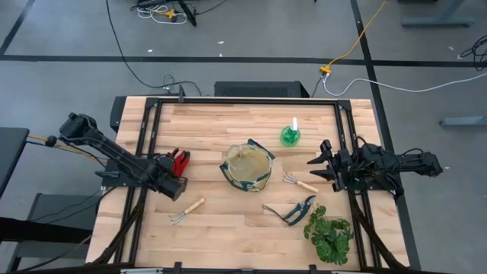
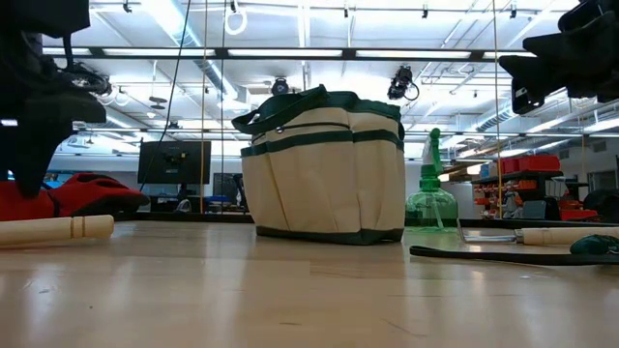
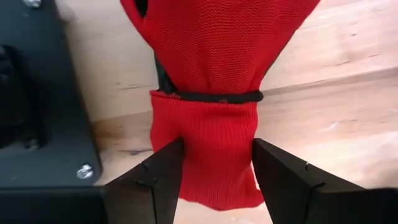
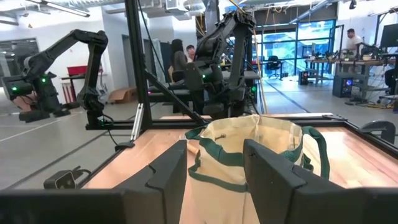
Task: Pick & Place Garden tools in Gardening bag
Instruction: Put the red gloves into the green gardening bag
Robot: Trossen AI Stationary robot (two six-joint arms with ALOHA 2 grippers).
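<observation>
The red gloves [image 1: 180, 161] lie flat on the table's left side, cuff [image 3: 208, 149] toward my left gripper [image 3: 217, 180]. That gripper points down, open, with one finger on either side of the cuff. The tan gardening bag [image 1: 247, 169] with green trim stands upright mid-table. Around it lie a wooden-handled rake [image 1: 189, 209], a second rake [image 1: 300, 183], the dark-handled shears [image 1: 293, 211] and the upright green spray bottle [image 1: 290, 135]. My right gripper [image 1: 313, 167] waits open and level at the right, facing the bag [image 4: 249, 149].
A leafy green plant [image 1: 329, 234] sits at the near right corner. A black frame rail [image 3: 37, 93] runs close beside the gloves on the table's left. Bare wood lies between the bag and the near edge.
</observation>
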